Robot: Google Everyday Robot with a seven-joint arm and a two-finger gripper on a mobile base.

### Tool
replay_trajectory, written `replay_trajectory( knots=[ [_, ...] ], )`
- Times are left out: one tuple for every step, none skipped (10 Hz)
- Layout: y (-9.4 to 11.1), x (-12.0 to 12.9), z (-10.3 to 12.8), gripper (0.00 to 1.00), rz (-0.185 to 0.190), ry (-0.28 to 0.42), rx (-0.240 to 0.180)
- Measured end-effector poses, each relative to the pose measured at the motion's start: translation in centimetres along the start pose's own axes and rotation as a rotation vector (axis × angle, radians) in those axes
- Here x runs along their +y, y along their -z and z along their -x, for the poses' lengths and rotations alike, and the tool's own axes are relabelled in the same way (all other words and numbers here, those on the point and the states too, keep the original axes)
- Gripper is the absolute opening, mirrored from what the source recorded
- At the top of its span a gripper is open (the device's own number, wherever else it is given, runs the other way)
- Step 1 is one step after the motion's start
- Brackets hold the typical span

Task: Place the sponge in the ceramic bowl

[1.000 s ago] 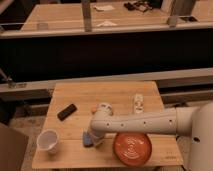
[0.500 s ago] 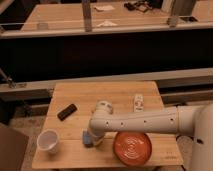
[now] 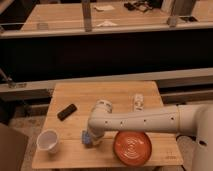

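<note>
The sponge (image 3: 87, 141), a small blue-grey pad, is at the front left of the wooden table (image 3: 115, 94), just left of the ceramic bowl. My gripper (image 3: 91, 136) points down onto it at the end of the white arm that reaches in from the right, and it is shut on the sponge. The arm's end hides most of the sponge's top. The ceramic bowl (image 3: 132, 147) is a wide orange-red dish with concentric rings at the table's front edge. It holds nothing, and the forearm passes just behind it.
A white cup (image 3: 48, 140) stands at the front left corner. A black rectangular block (image 3: 67, 111) lies at mid left. A small white object (image 3: 137, 102) sits at the back right. Dark counters and rails run behind the table.
The arm's end and the sponge have risen slightly. The bowl, cup and block have not moved.
</note>
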Motion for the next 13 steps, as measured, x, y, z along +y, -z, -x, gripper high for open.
replay_trajectory(
  knots=[
    [0.4, 0.0, 0.0, 0.01, 0.001, -0.003, 0.002],
    [0.8, -0.1, 0.1, 0.01, -0.001, -0.003, 0.003],
    [1.1, -0.2, 0.3, 0.01, -0.002, 0.000, 0.006],
    [1.5, -0.3, 0.3, 0.01, -0.006, -0.008, 0.012],
    [1.8, -0.3, 0.3, 0.01, -0.007, -0.012, 0.014],
    [2.3, -0.4, 0.3, 0.01, -0.011, -0.021, 0.018],
    [2.6, -0.4, 0.4, 0.01, -0.012, -0.024, 0.019],
    [2.9, -0.4, 0.4, 0.01, -0.016, -0.026, 0.020],
    [3.2, -0.4, 0.4, 0.01, -0.020, -0.029, 0.022],
    [3.5, -0.4, 0.5, 0.01, -0.024, -0.033, 0.025],
    [3.9, -0.4, 0.4, 0.01, -0.028, -0.038, 0.027],
    [4.0, -0.4, 0.3, 0.01, -0.032, -0.044, 0.028],
    [4.2, -0.3, 0.1, 0.01, -0.038, -0.051, 0.028]
  ],
)
